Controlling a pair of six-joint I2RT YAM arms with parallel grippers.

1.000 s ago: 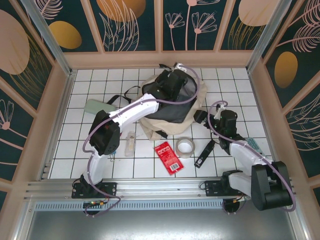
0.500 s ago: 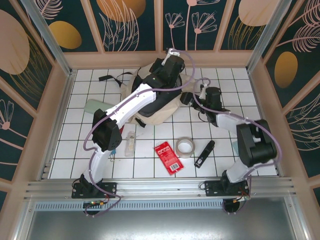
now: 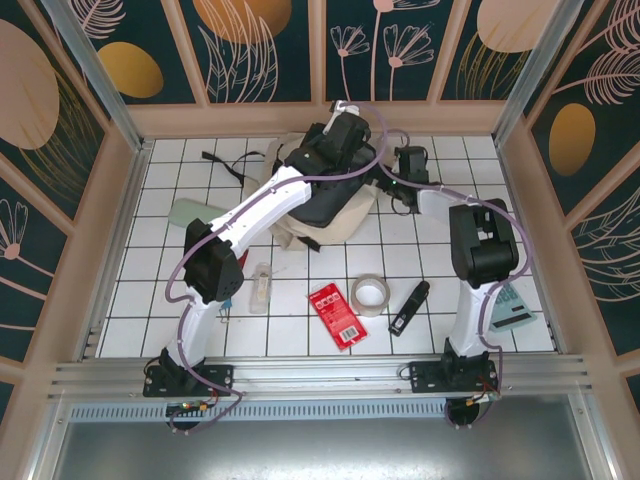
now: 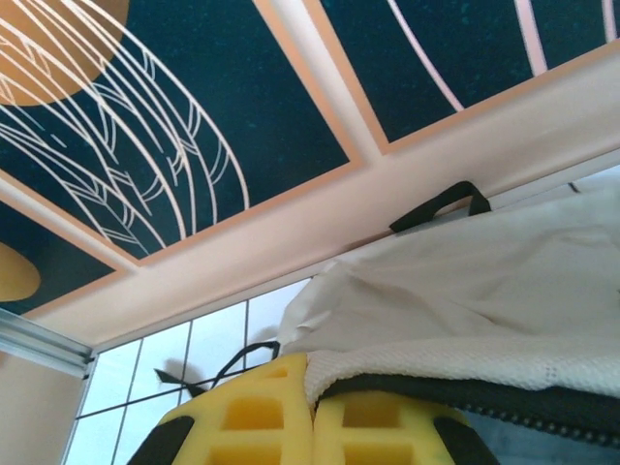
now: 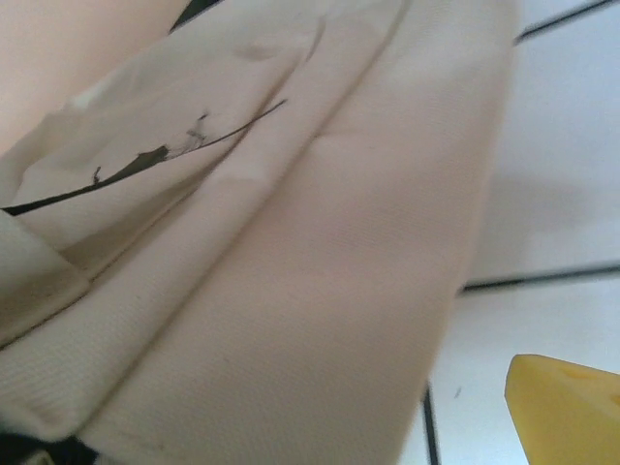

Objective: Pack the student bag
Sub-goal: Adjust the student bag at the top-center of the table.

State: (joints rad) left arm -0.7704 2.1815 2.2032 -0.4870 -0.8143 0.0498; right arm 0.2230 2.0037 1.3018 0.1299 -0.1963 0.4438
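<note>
Barely begun, we judge: large cream-beige soft fabric backpack lies far-centre on white tiled surface. Left tool pinching its rim; right tool spread beside it. Red flat packet, clear tape roll unpacked.

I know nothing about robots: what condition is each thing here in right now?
student bag, slumped near the far wall, mouth open
left gripper, shut, apparently pinching the bag's rim
right gripper, open, beside the bag
tape roll, lying flat
red packet, lying flat
calculator, lying face up
</note>
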